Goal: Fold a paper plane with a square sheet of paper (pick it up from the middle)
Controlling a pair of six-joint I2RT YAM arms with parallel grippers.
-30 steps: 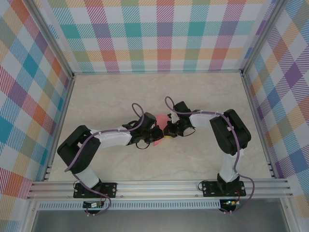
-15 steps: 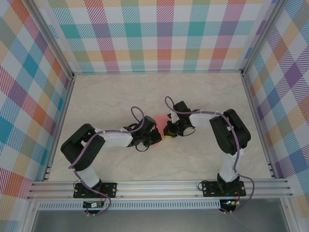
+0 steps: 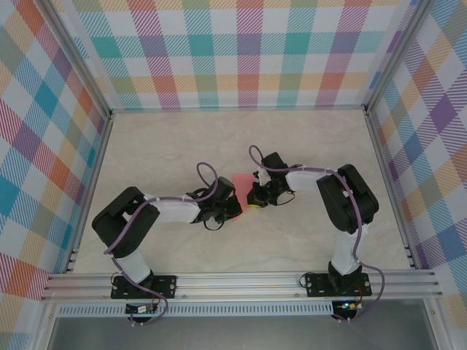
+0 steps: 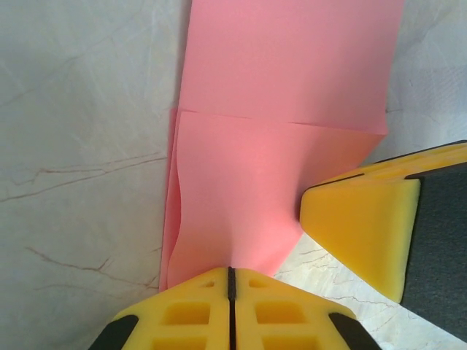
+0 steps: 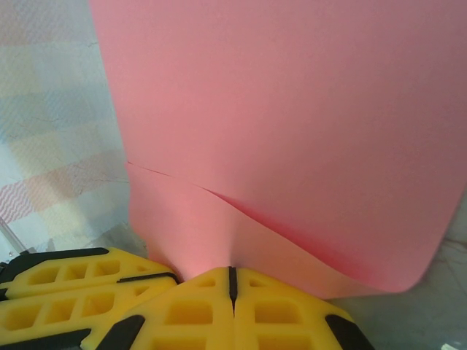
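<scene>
Salmon-pink square sheet of thin paper [image 4: 292,73], creased once across, sits pinched between two yellow-fingered grippers near the middle of the pale marble-patterned tabletop [image 3: 168,146]. The left gripper [image 4: 230,281] is clamped fully closed on the sheet's near edge. The right gripper [image 5: 232,281], just beside it, is likewise pinched tight on the paper, whose upper layer curls over. The folding looks early, with no dart shape yet. Done well, this step calls for firm pinches, edges brought level before pressing, and slow moves so the thin sheet does not tear. Count: one sheet, two arms, two grippers.
</scene>
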